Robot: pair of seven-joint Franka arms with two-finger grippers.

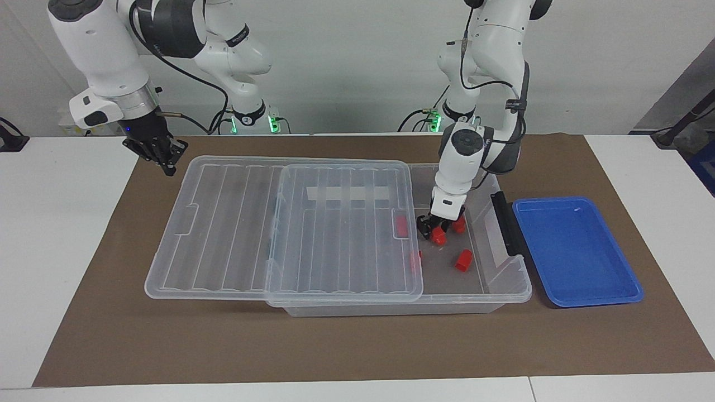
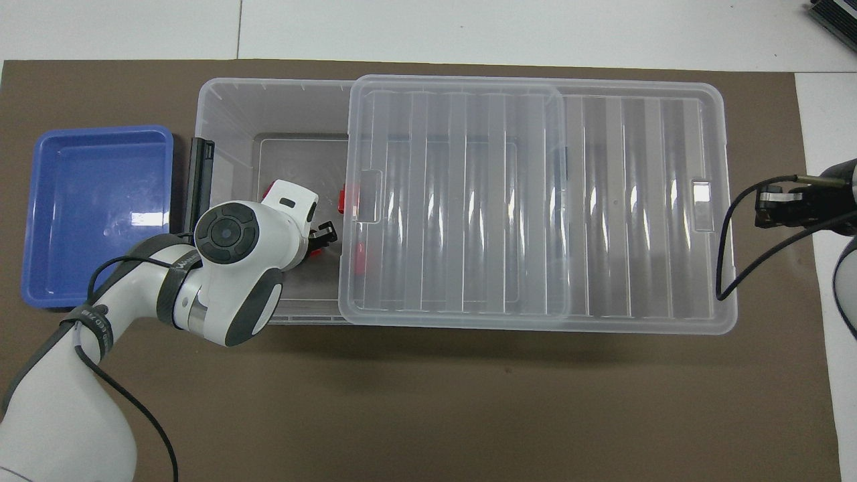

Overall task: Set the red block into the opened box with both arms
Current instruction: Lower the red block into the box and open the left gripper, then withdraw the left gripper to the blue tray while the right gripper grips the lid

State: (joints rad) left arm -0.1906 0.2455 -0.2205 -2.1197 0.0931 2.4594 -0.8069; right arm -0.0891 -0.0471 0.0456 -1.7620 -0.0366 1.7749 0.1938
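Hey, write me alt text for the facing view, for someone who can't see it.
The left gripper is down inside the open part of the clear box, at a red block among other red blocks. The lid is slid toward the right arm's end, where the right gripper, shut, hangs over the mat. A blue tray lies beside the box.

Left gripper: hidden under its own white wrist in the overhead view; finger gap unreadable.
Small bright-red plastic block: partly covered by that gripper; contact unclear.
Ribbed clear plastic lid: veils two more red blocks.
Right arm: cut by frame edge.
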